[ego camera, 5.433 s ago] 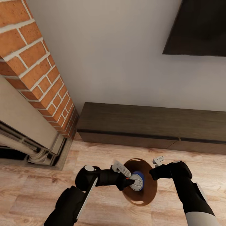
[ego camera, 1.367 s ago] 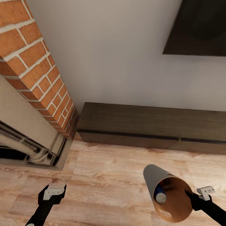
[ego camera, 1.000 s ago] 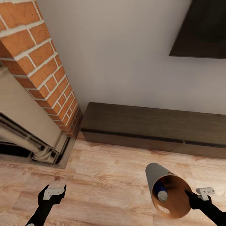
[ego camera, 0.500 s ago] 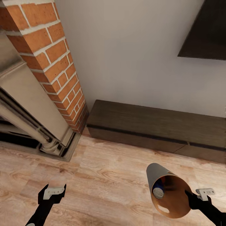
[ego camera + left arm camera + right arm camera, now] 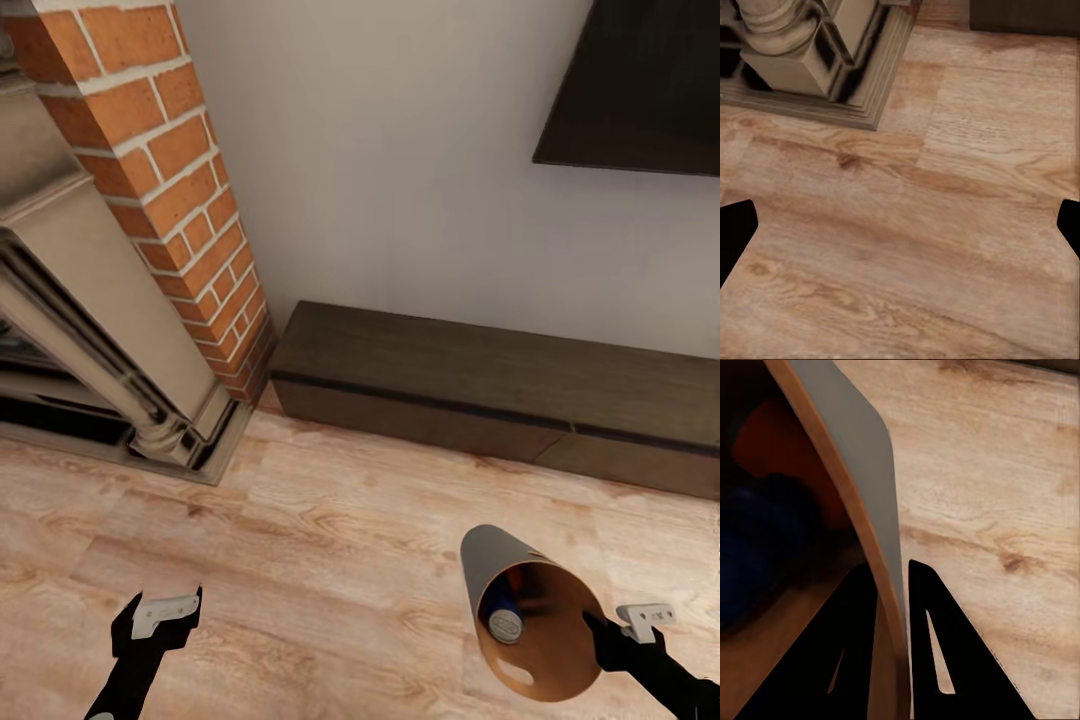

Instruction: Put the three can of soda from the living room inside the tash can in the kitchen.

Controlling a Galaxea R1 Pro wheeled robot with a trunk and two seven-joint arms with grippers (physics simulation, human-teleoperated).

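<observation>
The right gripper [image 5: 598, 630] is clamped on the rim of the trash can [image 5: 487, 560], one finger inside the wall and one outside, as the right wrist view shows with the thin grey-and-orange rim [image 5: 874, 540] running between the two dark fingers [image 5: 937, 660]. The bin is held off the wood floor [image 5: 330, 540], tipped so that its orange-brown inside faces the head camera. Inside it lies a blue soda can [image 5: 502, 612] with its silver top toward the opening; behind it is a patch of orange that may be a second can, though it is too shadowed and hidden to be sure. In the right wrist view the inside is dark, with a blurred blue mass [image 5: 754, 540] deep in it.

The left gripper [image 5: 160, 612] hangs low over the floor, holding nothing, its fingers spread wide apart in the left wrist view [image 5: 735, 232].

Ahead stand a brick fireplace [image 5: 170, 190], a low dark cabinet [image 5: 480, 385] along the pale wall, and a black wall screen [image 5: 640, 90].
</observation>
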